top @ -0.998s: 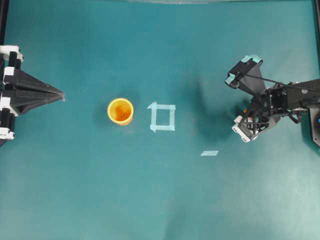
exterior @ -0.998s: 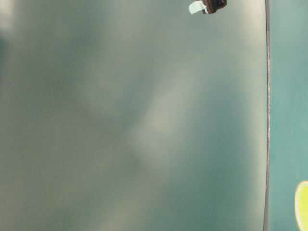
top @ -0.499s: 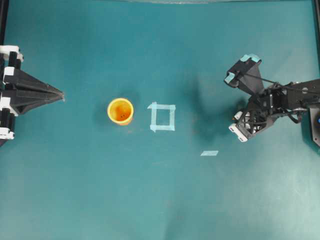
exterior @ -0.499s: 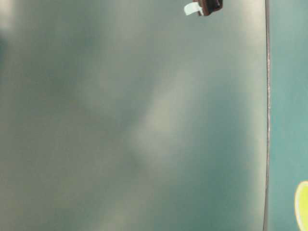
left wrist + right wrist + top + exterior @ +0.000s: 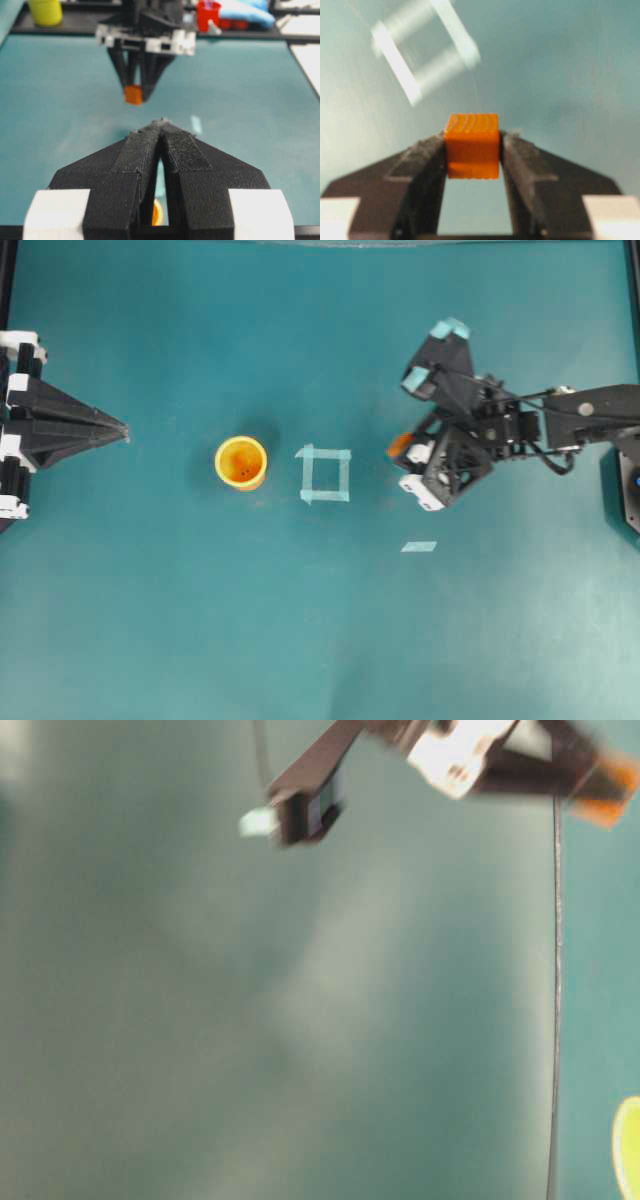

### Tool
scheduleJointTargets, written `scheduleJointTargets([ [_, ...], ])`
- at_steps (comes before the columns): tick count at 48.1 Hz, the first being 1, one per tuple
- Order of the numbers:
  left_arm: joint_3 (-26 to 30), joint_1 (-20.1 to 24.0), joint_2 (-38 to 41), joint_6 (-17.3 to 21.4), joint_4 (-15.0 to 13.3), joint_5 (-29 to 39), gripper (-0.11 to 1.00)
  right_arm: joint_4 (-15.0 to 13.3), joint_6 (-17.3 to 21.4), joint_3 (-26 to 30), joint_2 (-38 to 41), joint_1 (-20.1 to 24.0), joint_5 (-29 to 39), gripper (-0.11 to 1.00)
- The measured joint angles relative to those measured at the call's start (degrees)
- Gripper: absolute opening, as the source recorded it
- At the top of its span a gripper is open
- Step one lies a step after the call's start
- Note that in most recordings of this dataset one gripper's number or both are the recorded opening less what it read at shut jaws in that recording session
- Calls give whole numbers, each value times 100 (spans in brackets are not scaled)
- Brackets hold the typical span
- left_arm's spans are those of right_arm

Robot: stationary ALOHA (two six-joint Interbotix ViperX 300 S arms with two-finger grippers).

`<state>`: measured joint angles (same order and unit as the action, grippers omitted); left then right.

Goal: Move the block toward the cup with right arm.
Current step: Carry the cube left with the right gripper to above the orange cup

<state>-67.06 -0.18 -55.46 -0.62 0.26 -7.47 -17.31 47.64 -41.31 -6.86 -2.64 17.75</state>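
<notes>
The small orange block point(image 5: 399, 445) is held off the table between the jaws of my right gripper point(image 5: 404, 448), right of the pale tape square point(image 5: 325, 474). The right wrist view shows the block point(image 5: 472, 142) pinched at the jaw tips, with the blurred tape square point(image 5: 422, 50) ahead. The yellow-orange cup point(image 5: 241, 462) stands left of the square, well apart from the block. My left gripper point(image 5: 120, 430) is shut and empty at the far left; in its own view the block point(image 5: 133, 94) hangs ahead under the right gripper.
A short tape strip point(image 5: 419, 546) lies below the right gripper. The table-level view is blurred; it shows the block point(image 5: 610, 792) at top right and the cup's rim point(image 5: 630, 1145) at the right edge. A yellow container point(image 5: 45, 11) and a red one point(image 5: 208, 12) stand beyond the table.
My right arm has swung left toward the tape square and cup, carrying the block, which now shows in the overhead view. The left arm has not moved.
</notes>
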Motion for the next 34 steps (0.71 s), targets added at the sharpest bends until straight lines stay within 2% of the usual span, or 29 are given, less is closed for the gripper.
scheduleJointTargets([
  [7, 0, 0, 9, 0, 0, 44, 2, -589, 0, 448, 237, -9, 0, 41],
  [14, 0, 9, 9, 0, 0, 53, 2, -949, -9, 940, 598, 0, 0, 41],
  [25, 0, 9, 9, 0, 0, 70, 2, -1187, -9, 1740, 1107, -9, 0, 41],
  [34, 0, 0, 9, 0, 0, 70, 2, -1222, -9, 2312, 1433, 0, 9, 41],
])
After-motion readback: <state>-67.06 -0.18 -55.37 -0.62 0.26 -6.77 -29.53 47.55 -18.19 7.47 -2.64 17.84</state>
